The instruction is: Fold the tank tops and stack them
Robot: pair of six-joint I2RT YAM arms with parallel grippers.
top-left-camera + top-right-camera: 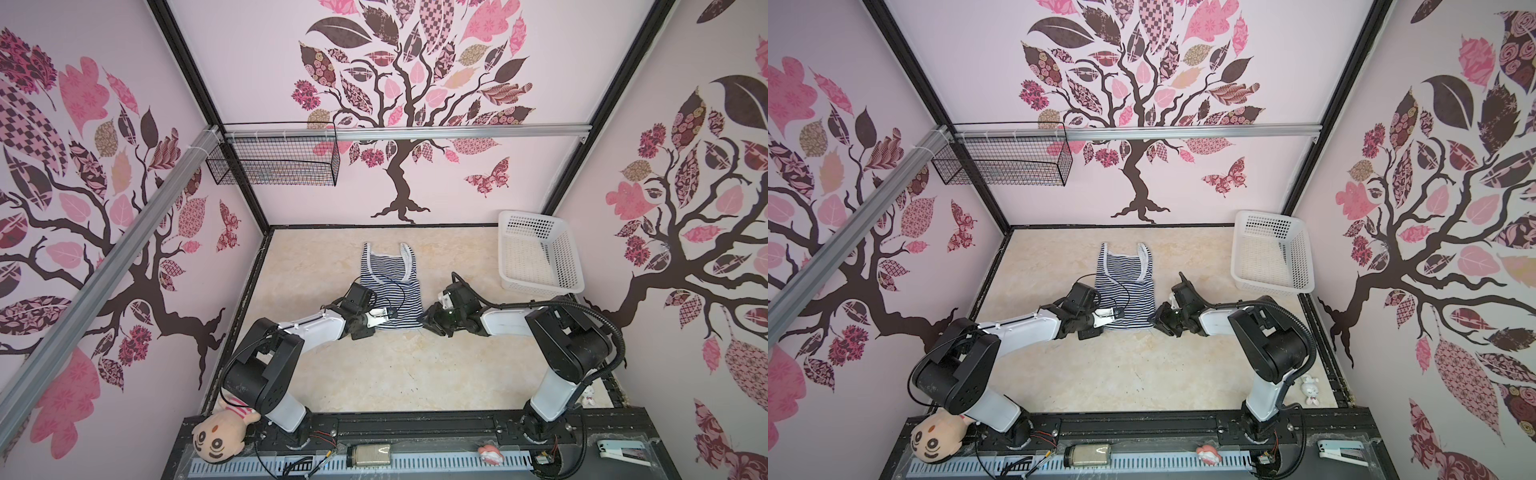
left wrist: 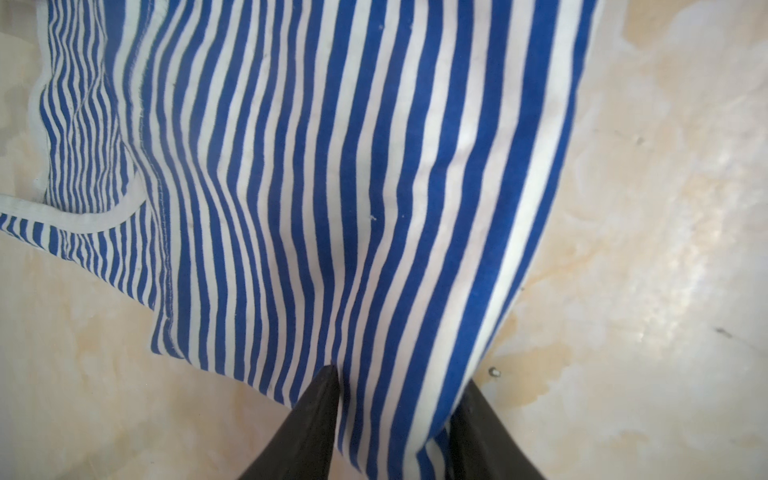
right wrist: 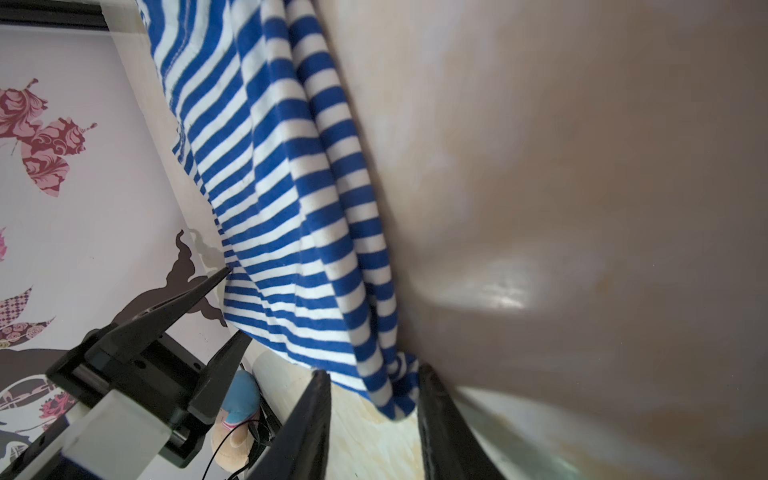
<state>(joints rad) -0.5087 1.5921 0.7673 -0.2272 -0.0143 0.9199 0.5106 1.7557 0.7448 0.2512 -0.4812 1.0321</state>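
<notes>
At the near hem, left gripper (image 2: pixel 401 378) has its black fingers apart, with the left corner of the navy-and-white striped soft tank top (image 1: pixel 390 282) filling the gap between them; no clamp visible. Right gripper (image 3: pixel 374 370) is likewise spread: the bunched right corner touches one finger, and bare table shows beside the other. Reads as a symmetric two-corner pickup, probably so the hem can go up toward the straps in one even fold. Top lies flat, mid-back of the beige marble-look tabletop (image 1: pixel 374 374), straps toward the back wall, hem toward the arms. White perforated plastic basket (image 1: pixel 540 286) sits well apart at back right. Hard to make out: a wide-stripe panel with a stitched edge overlaps a fine-stripe part with white edging. Can't tell if that's a fold or a second top underneath. In both top views the left wrist covers its corner, and the right fingertips are dark on dark. Lower layers at both corners are hidden, so can't tell whether each gripper has both layers.
</notes>
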